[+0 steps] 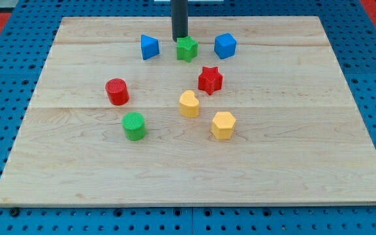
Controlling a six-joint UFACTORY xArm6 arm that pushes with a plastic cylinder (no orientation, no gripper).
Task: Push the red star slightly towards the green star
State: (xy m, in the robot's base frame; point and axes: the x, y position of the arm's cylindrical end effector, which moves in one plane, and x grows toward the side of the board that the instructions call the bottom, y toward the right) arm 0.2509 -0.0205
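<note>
The red star (210, 79) lies on the wooden board (77, 163), a little right of the centre towards the view's top. The green star (187, 49) lies above it and slightly left, near the board's top edge. My tip (179, 39) comes down from the view's top and stands just above and left of the green star, touching or almost touching it. The tip is well apart from the red star.
A blue triangular block (149, 47) lies left of the green star and a blue cube (225, 46) lies right of it. A red cylinder (117, 91), a green cylinder (134, 126), a yellow heart-like block (188, 104) and a yellow hexagonal block (222, 125) lie lower down.
</note>
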